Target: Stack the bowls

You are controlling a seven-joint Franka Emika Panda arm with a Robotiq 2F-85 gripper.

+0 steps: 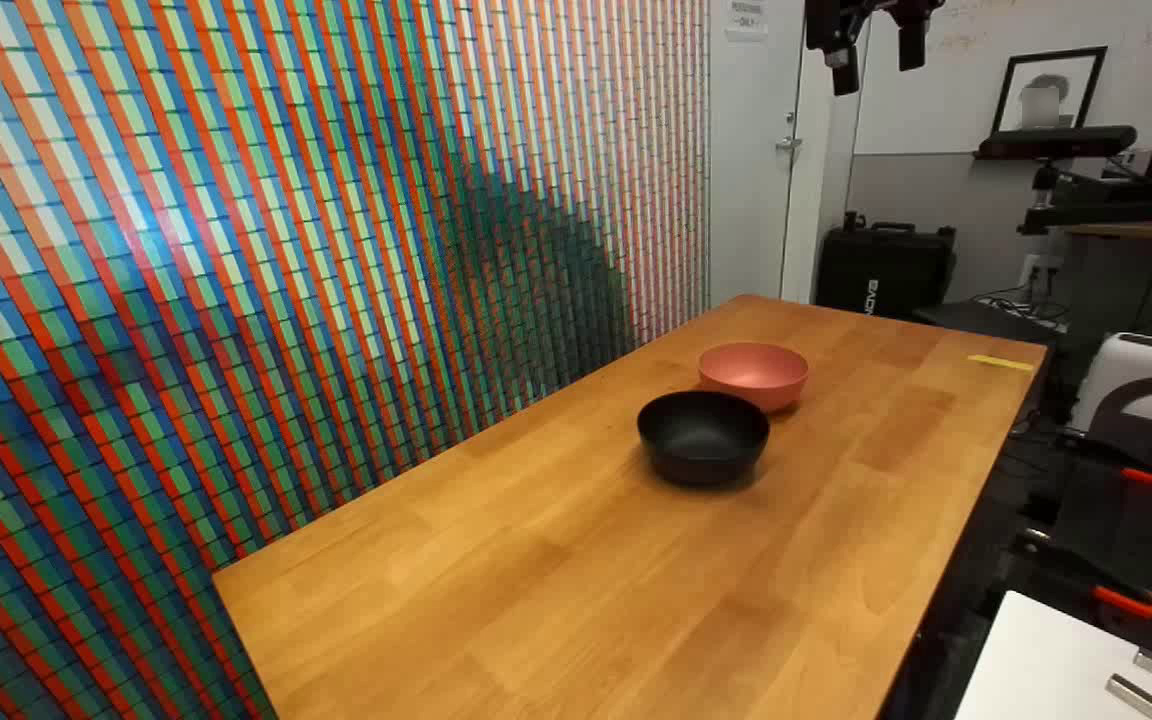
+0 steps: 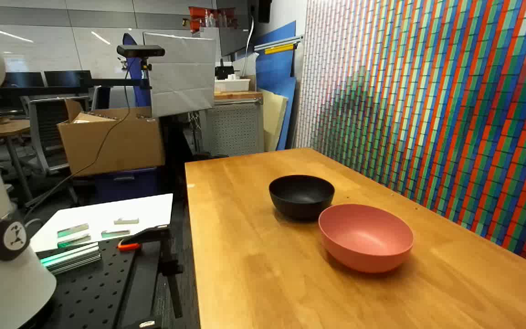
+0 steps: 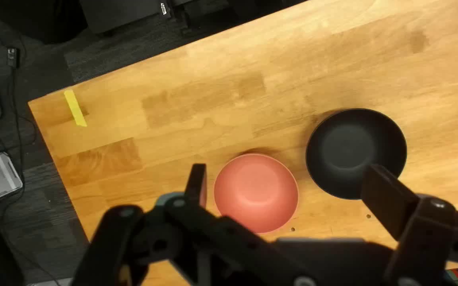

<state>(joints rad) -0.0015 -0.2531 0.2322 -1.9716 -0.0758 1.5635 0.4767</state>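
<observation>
Upon the brown wooden worktop (image 1: pixel 496 560), a round salmon-pink bowl (image 2: pixel 366 238) sits just beside a round black bowl (image 2: pixel 302 197), so my wide-spread, empty claw (image 3: pixel 284 176), if lowered off-centre into their narrow gap, could shove either aside.

Beside a wooden table (image 1: pixel 456 580), a wall (image 1: pixel 266 120) is running in red, green, blue and white stripes, and a glare (image 1: pixel 151 225) is shining on it. In an exterior view, a pale door (image 1: pixel 751 170) and a black case (image 1: pixel 886 265) are standing beyond the table. In an exterior view, a cardboard box (image 2: pixel 112 148) is sitting above a blue bin (image 2: pixel 128 183), an office chair (image 2: pixel 46 123) is standing beside it, and blue boards (image 2: pixel 276 68) are rising near a perforated cabinet (image 2: pixel 233 130). Streaks of light (image 2: pixel 13 36) are reflecting off a pale wall (image 2: pixel 46 49). In the wrist view, dark flooring (image 3: pixel 105 55) is stretching past the table.
</observation>
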